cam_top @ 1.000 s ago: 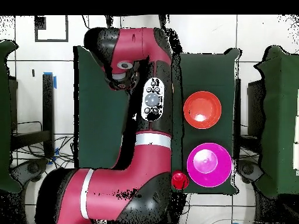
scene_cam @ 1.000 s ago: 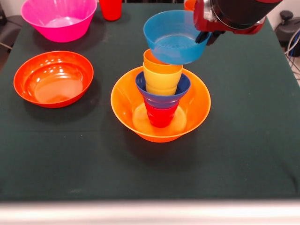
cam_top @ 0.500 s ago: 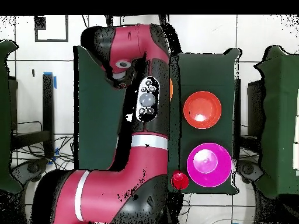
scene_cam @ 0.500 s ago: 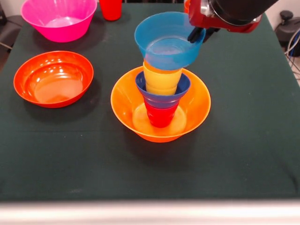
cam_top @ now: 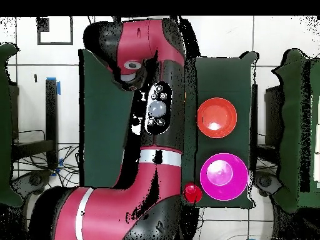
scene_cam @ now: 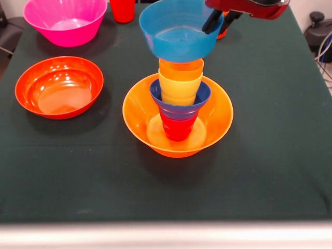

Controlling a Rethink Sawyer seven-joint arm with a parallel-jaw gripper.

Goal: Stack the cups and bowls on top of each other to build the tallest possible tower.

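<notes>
A dark green cloth (scene_cam: 270, 171) covers the counter (scene_cam: 166, 233), whose pale front edge shows along the bottom. From overhead, the floor (cam_top: 225, 37) is white tile with dark grout lines, and blue tape (cam_top: 60, 85) marks it at the left

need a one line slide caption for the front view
Gripper holds the light blue bowl by its rim above the tower of cups and bowls.
</notes>
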